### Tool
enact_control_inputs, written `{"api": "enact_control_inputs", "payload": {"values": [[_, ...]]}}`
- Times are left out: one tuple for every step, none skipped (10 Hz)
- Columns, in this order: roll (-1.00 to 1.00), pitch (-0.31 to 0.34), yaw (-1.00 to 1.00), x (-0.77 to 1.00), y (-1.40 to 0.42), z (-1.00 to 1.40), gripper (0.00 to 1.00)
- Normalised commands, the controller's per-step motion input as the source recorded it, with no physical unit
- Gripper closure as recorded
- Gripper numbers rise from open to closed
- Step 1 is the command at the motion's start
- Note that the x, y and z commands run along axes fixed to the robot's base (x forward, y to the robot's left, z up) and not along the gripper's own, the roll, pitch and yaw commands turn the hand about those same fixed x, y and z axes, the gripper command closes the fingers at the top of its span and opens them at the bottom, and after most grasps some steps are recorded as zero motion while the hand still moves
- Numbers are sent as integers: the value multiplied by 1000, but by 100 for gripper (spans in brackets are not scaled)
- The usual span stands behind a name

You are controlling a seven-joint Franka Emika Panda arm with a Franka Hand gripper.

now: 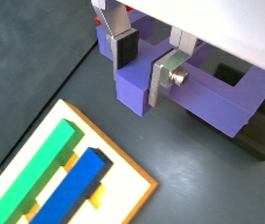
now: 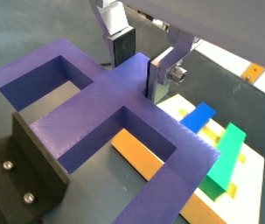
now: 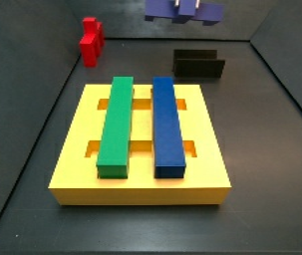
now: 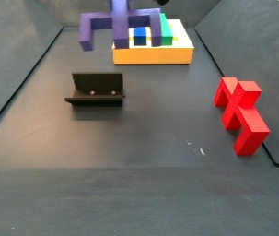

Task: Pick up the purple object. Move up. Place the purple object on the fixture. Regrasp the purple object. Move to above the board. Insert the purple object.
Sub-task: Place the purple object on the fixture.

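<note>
A red block (image 4: 241,113) lies on the dark floor (image 4: 142,157).

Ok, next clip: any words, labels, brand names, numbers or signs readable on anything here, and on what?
None: no text, label or number shows in any view.
The purple object, held in the gripper above the fixture, is plain.
The board, its green bar and blue bar, and the red block bear no markings.
The fingers show only a screw.

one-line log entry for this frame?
pincer: shut on purple object, middle prong | object: airborne, above fixture | board: green, blue bars seated
</note>
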Motion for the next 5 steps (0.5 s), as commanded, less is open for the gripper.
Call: {"api": "enact_control_inputs", "payload": {"values": [[11,89,0,1000,371,-206,100],[0,80,0,1000,357,-197,100],[-120,140,0,1000,223,-400,100],[-286,80,0,1000,66,-503,100],[-311,46,-17,1000,0,-509,100]]}}
